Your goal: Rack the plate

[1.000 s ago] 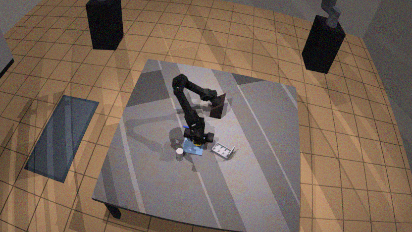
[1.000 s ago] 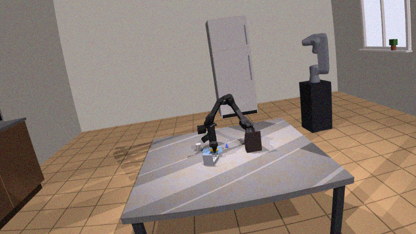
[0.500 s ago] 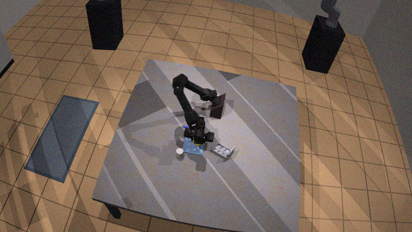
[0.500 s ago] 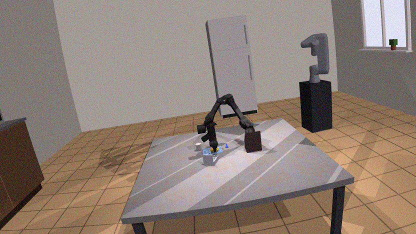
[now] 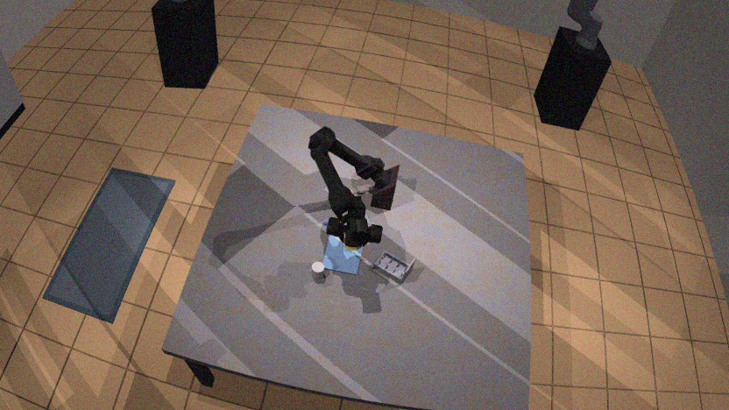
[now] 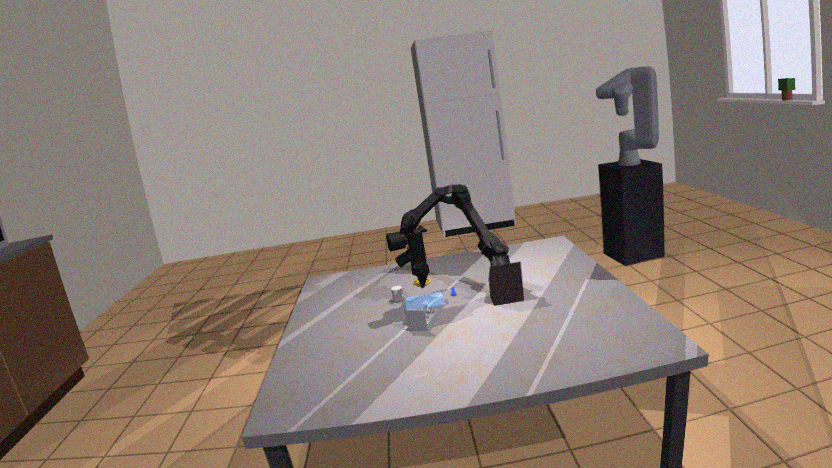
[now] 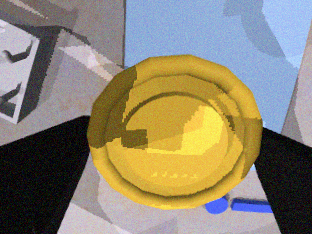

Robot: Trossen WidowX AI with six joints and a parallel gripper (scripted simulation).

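The yellow round plate [image 5: 352, 247] [image 6: 421, 282] [image 7: 175, 137] lies between the fingers of my gripper [image 6: 422, 285] [image 7: 173, 131], which is shut on its opposite rims. The plate is face up, roughly flat, and held above the table over the blue mat's arm-side part. The grey dish rack [image 5: 393, 265] [image 6: 416, 318] [image 7: 19, 64] stands on the table beside the mat, to its right in the top view and at the left edge of the wrist view. No plate shows in its slots. The finger contacts are small or hidden in the top and exterior views.
The flat blue mat [image 5: 340, 262] [image 6: 425, 301] [image 7: 210, 30] lies below the plate. A white cup [image 5: 318, 267] [image 6: 396, 292] stands on the mat's other side from the rack. A small blue object [image 6: 453, 292] [image 7: 216, 205] lies nearer the arm. A dark panel [image 5: 385, 191] [image 6: 506, 283] stands by the arm's base.
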